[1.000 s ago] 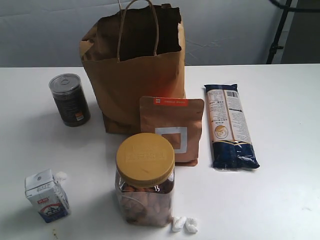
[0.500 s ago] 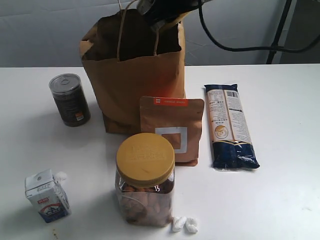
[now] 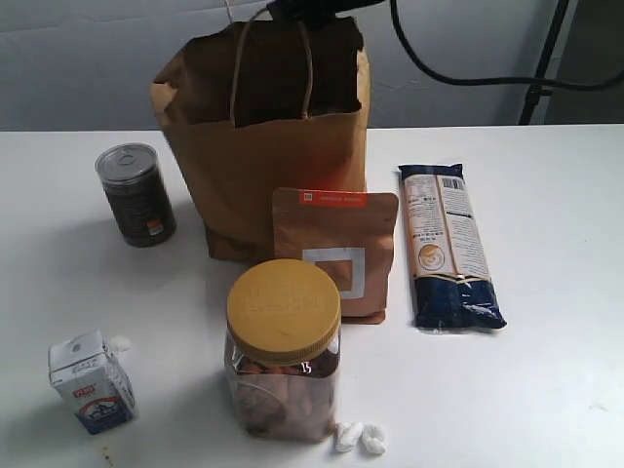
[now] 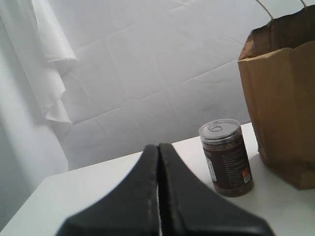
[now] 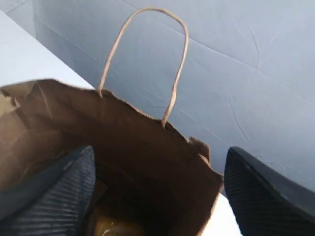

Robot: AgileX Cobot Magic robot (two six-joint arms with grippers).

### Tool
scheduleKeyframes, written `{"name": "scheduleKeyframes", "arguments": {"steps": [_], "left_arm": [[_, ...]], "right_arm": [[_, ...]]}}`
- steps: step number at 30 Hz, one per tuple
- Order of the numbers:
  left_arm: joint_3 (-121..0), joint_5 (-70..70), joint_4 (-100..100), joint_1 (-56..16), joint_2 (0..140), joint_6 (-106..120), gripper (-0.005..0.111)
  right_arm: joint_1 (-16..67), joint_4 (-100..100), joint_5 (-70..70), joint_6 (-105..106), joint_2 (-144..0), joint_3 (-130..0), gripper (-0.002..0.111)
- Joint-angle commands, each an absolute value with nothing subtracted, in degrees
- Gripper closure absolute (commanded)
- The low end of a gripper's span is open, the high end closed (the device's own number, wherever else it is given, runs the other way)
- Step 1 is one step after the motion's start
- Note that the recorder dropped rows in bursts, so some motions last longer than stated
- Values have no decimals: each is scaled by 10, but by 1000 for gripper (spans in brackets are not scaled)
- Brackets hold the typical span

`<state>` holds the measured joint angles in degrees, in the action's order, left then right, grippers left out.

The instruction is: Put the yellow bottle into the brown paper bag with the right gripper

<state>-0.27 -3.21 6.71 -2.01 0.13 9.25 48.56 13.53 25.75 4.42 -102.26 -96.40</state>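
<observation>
Exterior view: the bag [image 3: 263, 146] stands upright at the back of the white bench [image 3: 546, 390], its mouth open and one handle [image 3: 308, 68] rising from the rim. The right claw [image 3: 312, 8] shows only as a dark, blurred shape at the picture's top edge, directly over the bag's mouth. A black cable [image 3: 458, 78] loops away from it to the right.

A pouch [image 3: 334, 253] with an orange strip stands against the bag's front. Before the pouch is a jar [image 3: 283, 346] with a yellow lid. A dark can [image 3: 136, 195] stands left of the bag, apart from it. A long packet [image 3: 448, 244] lies flat to the right, and a small carton [image 3: 91, 382] sits near the left front corner.

Right wrist view: the right claw [image 5: 160, 157] is spread wide over the bag's mouth. Its ribbed fingers [image 5: 49, 191] sit far apart and nothing is gripped between them. Low inside the bag [image 5: 147, 147] lies a dim yellowish form, taken to be the bottle [image 5: 110, 227]; its detail cannot be made out.

Left wrist view: the left claw [image 4: 158, 196] has its fingers pressed together, empty, above the bench, with the can [image 4: 226, 157] and bag [image 4: 283, 98] beyond it.
</observation>
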Motion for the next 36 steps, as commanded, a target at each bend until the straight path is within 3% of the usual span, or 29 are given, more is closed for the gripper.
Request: {"name": "scheduleKeyframes", "arguments": {"steps": [1, 3, 5, 6, 7, 26, 36], "left_arm": [[0, -29, 65, -22, 0, 90, 107], [0, -29, 65, -22, 0, 90, 107], [0, -29, 65, -22, 0, 90, 107], [0, -29, 65, -22, 0, 90, 107], [0, -29, 65, -22, 0, 90, 107], [0, -29, 65, -22, 0, 90, 107], [0, -29, 65, -22, 0, 90, 107]], "right_arm": [[486, 133, 251, 46, -990, -968, 43], [486, 133, 257, 45, -968, -968, 60], [486, 133, 289, 37, -931, -968, 94], [486, 141, 306, 26, -917, -968, 106], [486, 165, 317, 0, -897, -961, 108], [219, 75, -66, -60, -494, -315, 108], [151, 7, -79, -23, -270, -109, 108]]}}
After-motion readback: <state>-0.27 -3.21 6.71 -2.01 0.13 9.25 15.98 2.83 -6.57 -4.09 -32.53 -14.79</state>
